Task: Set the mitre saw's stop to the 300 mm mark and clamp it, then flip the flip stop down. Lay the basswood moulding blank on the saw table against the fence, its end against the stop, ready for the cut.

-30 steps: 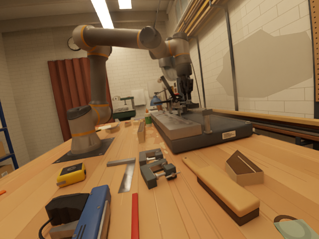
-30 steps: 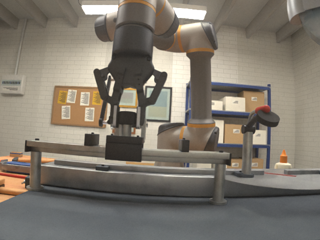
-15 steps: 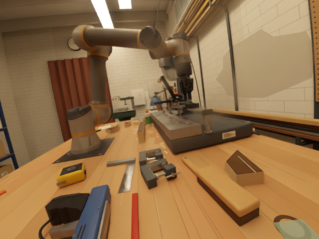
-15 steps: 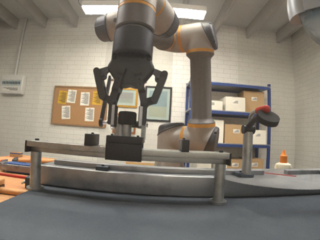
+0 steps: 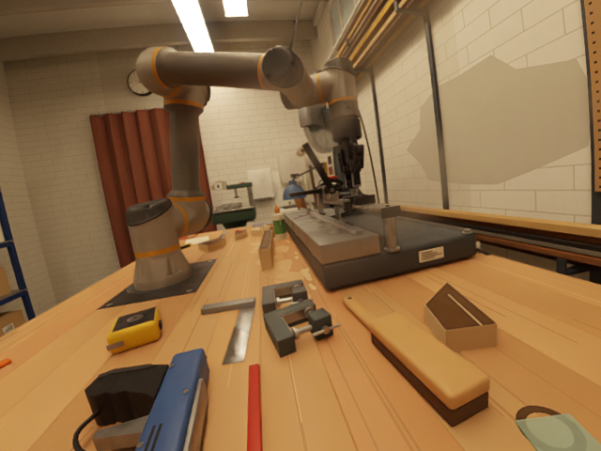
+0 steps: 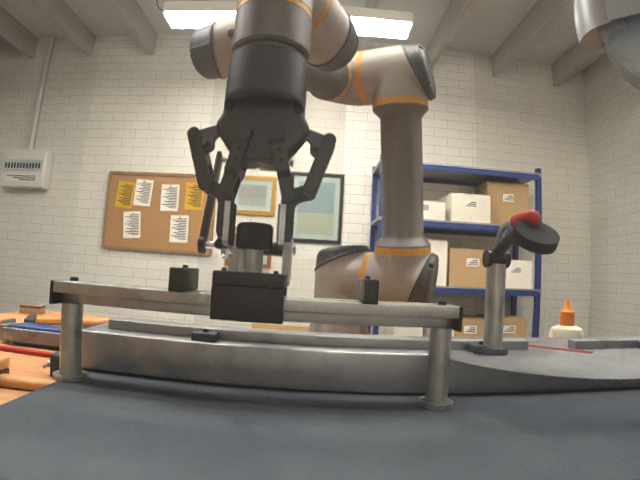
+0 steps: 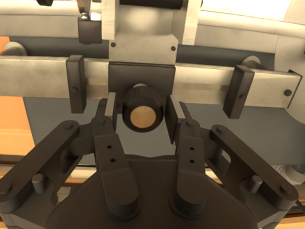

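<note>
My gripper [image 6: 254, 243] [image 7: 142, 110] [image 5: 350, 187] points straight down over the saw's stop rail [image 6: 253, 302] [image 7: 150, 77], with its fingers to either side of the black knurled clamp knob [image 6: 254, 235] [image 7: 142, 112] that stands on a short steel post atop the dark stop carriage [image 6: 248, 296] [image 7: 141, 75]. The carriage sits on the rail between two small dark blocks [image 6: 183, 278] [image 6: 367, 289]. The basswood moulding blank [image 5: 266, 248] lies on the bench left of the saw base. The gripper is open and holds nothing.
Behind the rail stand the saw fence [image 6: 310, 336] and the robot base [image 6: 382, 279]. The hold-down clamp with its red-tipped handle [image 6: 524, 235] rises at the right. On the bench lie clamps [image 5: 291, 315], a square [image 5: 238, 325], a tape measure [image 5: 134, 327] and a sanding block [image 5: 427, 359].
</note>
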